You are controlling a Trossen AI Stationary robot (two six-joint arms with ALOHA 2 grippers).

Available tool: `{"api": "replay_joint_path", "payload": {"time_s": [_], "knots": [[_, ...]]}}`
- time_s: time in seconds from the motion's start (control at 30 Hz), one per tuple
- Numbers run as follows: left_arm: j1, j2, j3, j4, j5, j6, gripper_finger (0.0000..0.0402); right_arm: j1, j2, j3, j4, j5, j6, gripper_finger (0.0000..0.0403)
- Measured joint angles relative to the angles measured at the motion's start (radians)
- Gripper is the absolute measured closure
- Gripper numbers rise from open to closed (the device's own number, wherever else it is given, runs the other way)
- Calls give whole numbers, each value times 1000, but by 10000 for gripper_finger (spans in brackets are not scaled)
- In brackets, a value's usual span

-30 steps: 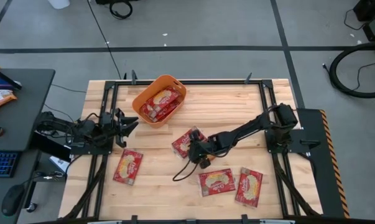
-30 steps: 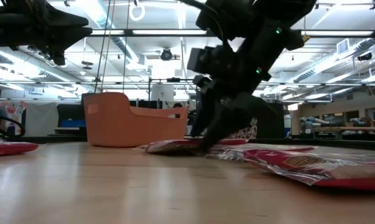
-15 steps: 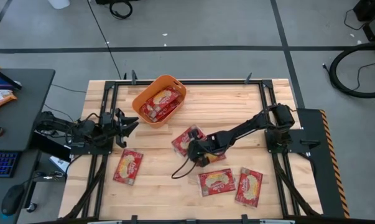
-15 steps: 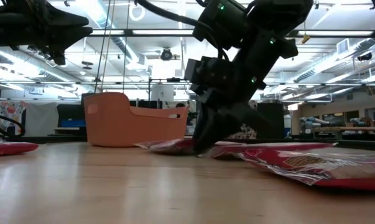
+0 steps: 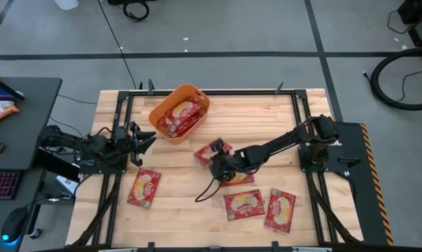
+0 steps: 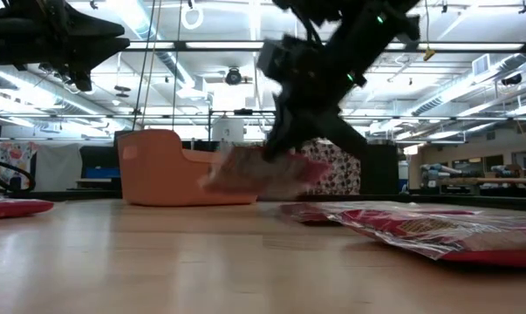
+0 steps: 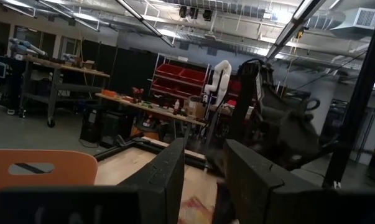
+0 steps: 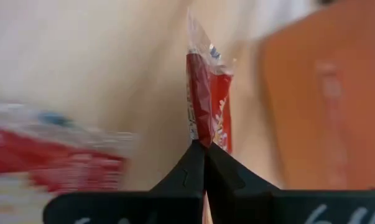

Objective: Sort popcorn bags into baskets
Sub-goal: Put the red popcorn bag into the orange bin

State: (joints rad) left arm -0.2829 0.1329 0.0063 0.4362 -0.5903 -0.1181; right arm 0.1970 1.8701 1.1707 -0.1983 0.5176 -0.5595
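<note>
The right claw sits near the middle of the wooden counter, in front of the orange basket, pinching one edge of a popcorn bag. In the low view that bag hangs clear of the counter surface, level with the basket wall, and in the right wrist view the fingers press together on the bag edge with the basket showing beyond it. The basket already holds several red popcorn bags. Another bag lies flat just beside the right claw on the side away from the basket, two more lie farther from the basket toward the counter's front edge, and one lies alone in front of the left claw. The left claw hovers beside the basket at the counter's left edge, its fingers spread apart and holding nothing.
</note>
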Motion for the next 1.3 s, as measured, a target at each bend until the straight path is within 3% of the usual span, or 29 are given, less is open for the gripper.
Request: {"api": "replay_joint_path", "payload": {"time_s": [0.17, 0.27, 0.6, 0.9, 1.07, 1.3], "knots": [[0, 0, 0, 0, 0, 0, 285, -21, -21, 73, 11, 203, -80, 393], [0, 0, 0, 0, 0, 2, 285, -40, -21, 106, 51, 254, -154, 394], [0, 0, 0, 4, 0, 2, 285, -204, 0, 109, 215, -27, -447, 389], [0, 10, 0, 11, -12, 10, 285, -334, 83, 116, 473, -210, -719, 388], [0, 25, 0, 29, -30, 21, 285, -380, 169, 197, 536, -249, -736, 374], [0, 30, 0, 26, -35, 20, 285, -389, 274, 366, 313, -197, -536, 305]]}}
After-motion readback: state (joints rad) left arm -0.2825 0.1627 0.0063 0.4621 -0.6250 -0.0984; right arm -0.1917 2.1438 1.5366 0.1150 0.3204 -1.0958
